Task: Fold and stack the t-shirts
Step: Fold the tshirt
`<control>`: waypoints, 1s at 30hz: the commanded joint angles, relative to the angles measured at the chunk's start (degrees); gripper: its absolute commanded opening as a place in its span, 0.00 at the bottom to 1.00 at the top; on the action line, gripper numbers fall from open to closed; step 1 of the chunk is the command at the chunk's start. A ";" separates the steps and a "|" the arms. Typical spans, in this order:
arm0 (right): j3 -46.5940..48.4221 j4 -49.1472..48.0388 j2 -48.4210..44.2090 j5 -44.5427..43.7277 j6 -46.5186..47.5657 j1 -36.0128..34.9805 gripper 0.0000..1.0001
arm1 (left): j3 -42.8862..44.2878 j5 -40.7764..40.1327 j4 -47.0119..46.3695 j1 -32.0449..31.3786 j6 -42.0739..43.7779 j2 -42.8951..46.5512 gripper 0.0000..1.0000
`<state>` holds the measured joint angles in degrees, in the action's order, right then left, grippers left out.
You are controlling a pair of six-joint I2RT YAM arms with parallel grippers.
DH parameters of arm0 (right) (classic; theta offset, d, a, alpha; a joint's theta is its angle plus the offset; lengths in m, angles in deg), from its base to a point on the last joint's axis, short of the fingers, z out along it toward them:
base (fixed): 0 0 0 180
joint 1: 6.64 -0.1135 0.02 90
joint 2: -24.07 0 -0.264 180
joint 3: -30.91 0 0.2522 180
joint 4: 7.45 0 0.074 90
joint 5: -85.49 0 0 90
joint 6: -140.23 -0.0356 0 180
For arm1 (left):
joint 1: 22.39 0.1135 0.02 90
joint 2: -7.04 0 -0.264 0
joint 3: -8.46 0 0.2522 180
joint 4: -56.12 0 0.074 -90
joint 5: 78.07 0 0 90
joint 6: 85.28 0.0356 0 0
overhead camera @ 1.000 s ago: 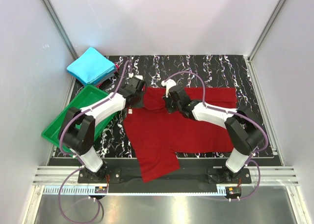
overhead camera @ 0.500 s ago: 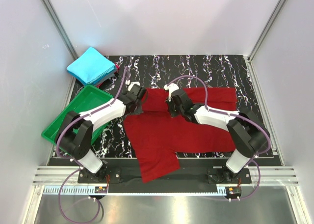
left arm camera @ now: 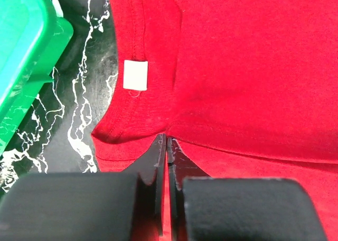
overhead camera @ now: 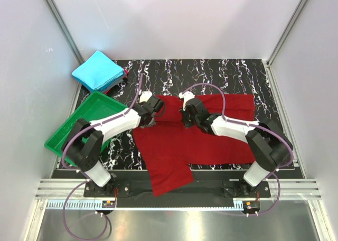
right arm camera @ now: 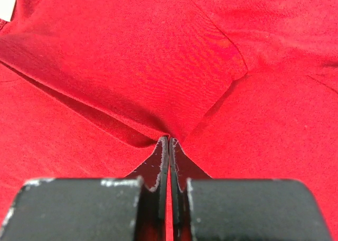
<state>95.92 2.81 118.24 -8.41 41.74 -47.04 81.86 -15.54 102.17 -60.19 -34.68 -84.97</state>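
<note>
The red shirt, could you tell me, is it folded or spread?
Mostly spread: the shirt lies flat, left gripper and right gripper each pinching up a crease.

On table (overhead camera: 211,72), folded t-shirt (overhead camera: 97,70) behind tray (overhead camera: 84,114), spread t-shirt (overhead camera: 185,146) right of both

No writing, brand or number can be read in any view: the only label is a small white tag (left arm camera: 135,75) sewn at the neckband of the dark red t-shirt (left arm camera: 253,66), and its face looks blank, with no print to make out.
</note>
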 commanded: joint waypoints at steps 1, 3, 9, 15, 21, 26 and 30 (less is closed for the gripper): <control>0.43 0.16 -2.15 -0.15 -1.26 -0.29 0.09 | 2.85 -3.92 2.67 0.18 -2.00 -2.91 0.09; 2.19 3.06 -3.02 -0.05 -2.92 -0.38 0.25 | 5.04 -4.43 4.26 0.10 -1.83 -4.58 0.21; 6.84 12.44 -8.39 -7.25 -9.69 0.41 0.45 | 8.91 -11.29 6.20 1.67 1.16 -3.27 0.36; 13.09 21.78 -5.58 -14.64 -17.66 8.11 0.43 | 20.86 -6.66 0.85 4.23 9.85 -9.23 0.35; 17.22 29.17 -0.40 -17.80 -27.44 21.32 0.42 | 31.50 -2.26 -1.79 5.10 15.05 -20.13 0.34; 23.19 33.37 7.31 -17.46 -28.60 31.51 0.41 | 36.51 0.48 -1.71 6.86 16.02 -26.64 0.34; 30.04 38.48 15.41 -17.72 -26.93 36.70 0.39 | 37.30 2.93 -1.36 9.93 14.97 -29.72 0.34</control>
<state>121.05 36.12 129.65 -24.13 15.55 -12.92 116.20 -15.27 101.76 -53.00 -20.29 -113.99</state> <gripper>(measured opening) 0.399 0.347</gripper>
